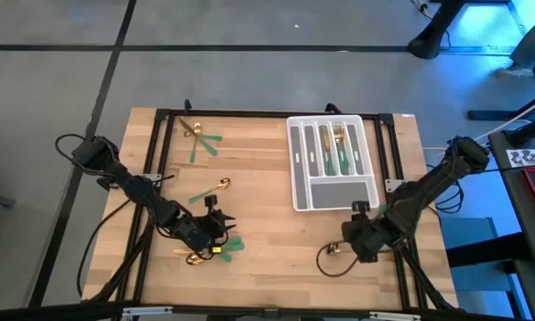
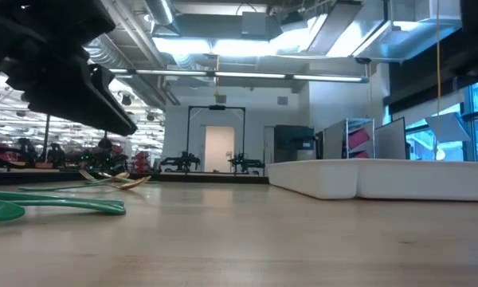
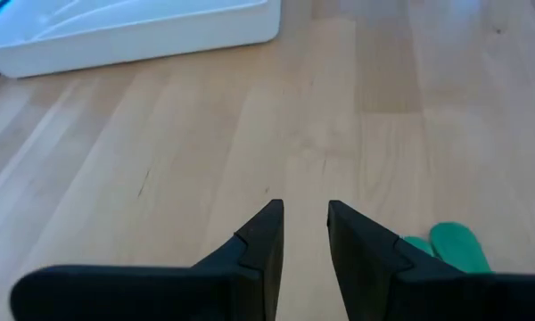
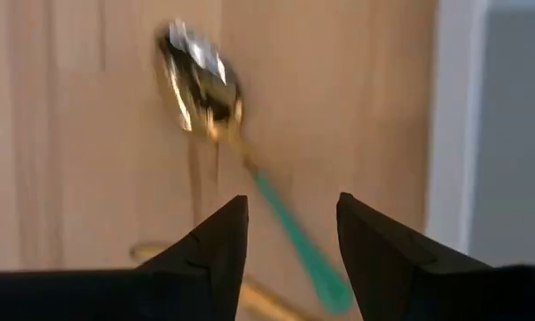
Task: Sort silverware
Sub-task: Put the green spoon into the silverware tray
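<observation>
— Where's the spoon (image 4: 216,94)?
— I see it on the worktop (image 1: 267,223) near the front edge, just ahead of my right gripper (image 4: 290,234), whose fingers stand apart, empty.
— And the left?
— Left gripper (image 3: 305,236) left of the table's middle, fingers slightly parted, holding nothing, green handles (image 3: 448,246) beside it.

Low view: wooden table (image 2: 247,239) fills the foreground. Green handles (image 2: 56,203) lie flat at near left; gold-headed silverware (image 2: 115,180) farther back. White tray (image 2: 382,178) sits on the right. Dark arm (image 2: 56,64) overhead at upper left; gripper visible.
</observation>
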Robot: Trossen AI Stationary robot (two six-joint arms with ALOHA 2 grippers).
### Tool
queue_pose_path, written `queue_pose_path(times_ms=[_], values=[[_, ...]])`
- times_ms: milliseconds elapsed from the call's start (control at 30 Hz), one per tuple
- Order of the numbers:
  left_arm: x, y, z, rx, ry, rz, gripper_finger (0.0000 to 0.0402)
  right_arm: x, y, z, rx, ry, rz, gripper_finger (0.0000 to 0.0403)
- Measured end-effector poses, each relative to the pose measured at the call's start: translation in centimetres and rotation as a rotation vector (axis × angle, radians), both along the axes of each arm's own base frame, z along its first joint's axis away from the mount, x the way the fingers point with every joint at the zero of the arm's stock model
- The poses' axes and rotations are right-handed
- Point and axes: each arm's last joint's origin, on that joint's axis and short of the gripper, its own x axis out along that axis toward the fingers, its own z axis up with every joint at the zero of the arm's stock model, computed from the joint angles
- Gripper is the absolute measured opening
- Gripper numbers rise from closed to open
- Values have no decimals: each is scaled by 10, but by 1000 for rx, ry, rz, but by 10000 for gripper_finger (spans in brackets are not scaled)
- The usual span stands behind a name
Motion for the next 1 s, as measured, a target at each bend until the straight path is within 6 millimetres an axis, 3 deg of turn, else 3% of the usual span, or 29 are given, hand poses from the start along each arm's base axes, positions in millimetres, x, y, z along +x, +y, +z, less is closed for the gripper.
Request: queue_pose_path(times_ms=[167,400,767,867,1000], values=[[0,2,-1,6,8,4,81,-9,-4,-25,49,84,23,169],[0,2,-1,3,6,7,81,-12,-11,-49,-38,16,56,169],[0,1,0,-16,-2,18,81,-8,-6,-80,83,-69,84,167],[0,1,0,-17,-3,18,81,-7,-5,-88,59,-39,90,146],[0,1,0,-23,-6,21,81,-6,-3,-90,80,-25,82,88]])
